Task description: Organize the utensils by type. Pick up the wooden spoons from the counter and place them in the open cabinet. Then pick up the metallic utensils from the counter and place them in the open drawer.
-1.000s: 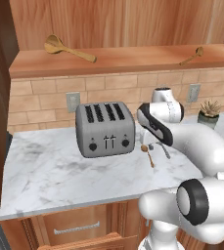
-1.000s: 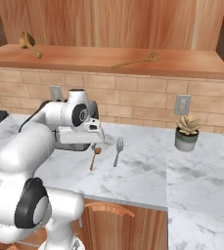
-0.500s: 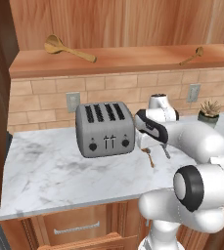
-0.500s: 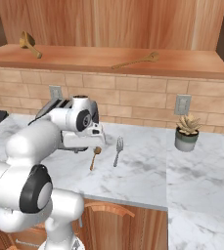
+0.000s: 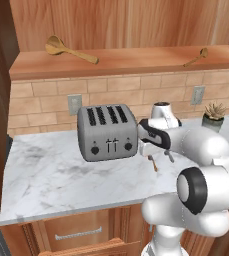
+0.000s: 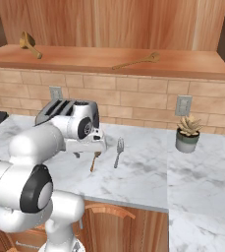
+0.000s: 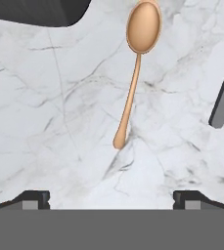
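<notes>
Gripper point(image 7: 111, 197) hangs jaws apart over the bench point(image 7: 45, 122); the coppery spoon point(image 7: 135, 68) lies just ahead, its handle pointing back between them.

The tabletop point(image 5: 61, 170) is white marble with grey veining, the toaster point(image 5: 107, 132) silver-grey with black slots, the small spoon point(image 7: 135, 68) coppery brown, the fork point(image 6: 118, 152) silver-grey, the two wooden spoons point(image 5: 68, 49) point(image 6: 136, 61) light brown on a reddish-brown wood-grain shelf point(image 6: 84, 61), and the plant point(image 6: 188, 133) beige in a grey pot.
</notes>
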### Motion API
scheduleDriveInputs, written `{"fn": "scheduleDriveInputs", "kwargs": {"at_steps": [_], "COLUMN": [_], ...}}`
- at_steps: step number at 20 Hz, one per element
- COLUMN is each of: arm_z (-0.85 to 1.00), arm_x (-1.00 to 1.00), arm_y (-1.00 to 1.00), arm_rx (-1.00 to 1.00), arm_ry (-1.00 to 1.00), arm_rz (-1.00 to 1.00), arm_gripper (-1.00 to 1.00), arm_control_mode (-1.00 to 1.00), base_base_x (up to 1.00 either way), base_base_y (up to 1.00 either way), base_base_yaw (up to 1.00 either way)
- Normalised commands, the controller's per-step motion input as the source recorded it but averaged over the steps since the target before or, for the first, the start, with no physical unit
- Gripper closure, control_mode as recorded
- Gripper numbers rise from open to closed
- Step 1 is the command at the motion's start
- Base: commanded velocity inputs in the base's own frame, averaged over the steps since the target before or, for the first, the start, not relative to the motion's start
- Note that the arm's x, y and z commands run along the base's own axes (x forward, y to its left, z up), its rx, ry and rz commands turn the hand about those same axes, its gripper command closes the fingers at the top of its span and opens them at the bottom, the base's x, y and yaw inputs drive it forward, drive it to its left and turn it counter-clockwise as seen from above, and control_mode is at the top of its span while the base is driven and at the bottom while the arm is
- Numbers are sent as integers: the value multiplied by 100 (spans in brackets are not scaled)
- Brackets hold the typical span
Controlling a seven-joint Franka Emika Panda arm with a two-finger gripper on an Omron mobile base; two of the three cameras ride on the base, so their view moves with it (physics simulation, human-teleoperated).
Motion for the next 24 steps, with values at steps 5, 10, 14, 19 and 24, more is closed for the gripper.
{"fn": "scheduleDriveInputs", "kwargs": {"at_steps": [5,10,14,19,24], "arm_z": [-30,-25,-18,-17,-17], "arm_x": [0,14,24,26,11], "arm_y": [0,0,0,0,0], "arm_rx": [0,0,0,0,0], "arm_ry": [-13,-1,0,0,0], "arm_rz": [0,0,0,0,0], "arm_gripper": [-100,-100,-100,-100,-100], "arm_control_mode": [-100,-100,-100,-100,-100], "base_base_x": [0,0,0,0,0], "base_base_y": [0,0,0,0,0], "base_base_yaw": [0,0,0,0,0]}}
